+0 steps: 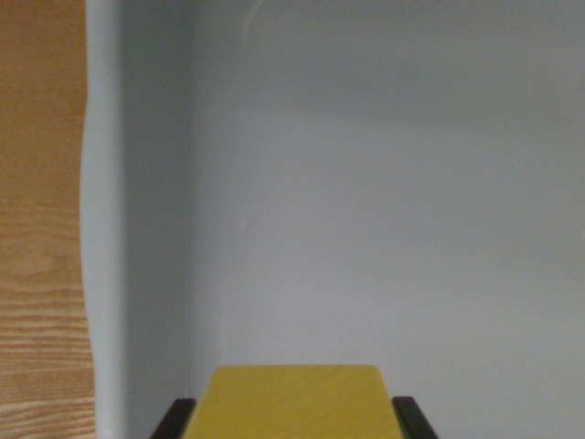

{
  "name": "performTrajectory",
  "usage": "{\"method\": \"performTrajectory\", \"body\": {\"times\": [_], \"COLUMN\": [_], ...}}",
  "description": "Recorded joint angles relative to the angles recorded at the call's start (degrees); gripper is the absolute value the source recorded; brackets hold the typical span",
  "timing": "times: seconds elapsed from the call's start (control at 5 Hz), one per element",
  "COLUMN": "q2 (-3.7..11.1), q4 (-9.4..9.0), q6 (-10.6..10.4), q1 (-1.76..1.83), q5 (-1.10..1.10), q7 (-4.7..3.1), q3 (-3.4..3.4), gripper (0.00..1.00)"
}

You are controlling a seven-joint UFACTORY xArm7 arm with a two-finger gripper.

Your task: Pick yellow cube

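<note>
Where the wrist view meets its bottom edge, one yellow cube (294, 401) sits centred, its flat top face showing a faint wood grain and its lower part cut off by the frame. Two dark fingers (174, 419) of the hand (294, 419) flank the cube, one against each side face, so the hand is closed on the cube with no gap visible on either side; only the tips of the fingers show, and the rest of the hand is out of sight. Behind and above the cube spreads one pale grey-blue bin (384, 201), its smooth surface filling most of the view. To the cube's left a vertical fold line runs up the bin, and beyond that fold the bin's rounded rim (102, 229) stands as a lighter strip. Left of the rim, farthest from the cube, lies one strip of wooden counter (41, 219), brown with clear grain and a knot pattern low down. A soft curved shade crosses the bin well above the cube, near the top of the view. Whether the cube rests on the bin's surface or hangs clear of it cannot be told from this angle.
</note>
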Motion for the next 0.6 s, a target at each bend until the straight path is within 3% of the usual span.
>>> {"method": "performTrajectory", "body": {"times": [0.2,0.4,0.6], "q2": [-0.78,-0.78,-1.46], "q4": [1.15,1.15,2.15], "q6": [1.91,1.91,3.58], "q1": [-0.06,-0.06,-0.11], "q5": [0.15,0.15,0.29], "q7": [-0.02,-0.02,-0.04], "q3": [0.03,0.03,0.06], "gripper": [1.00,1.00,1.00]}}
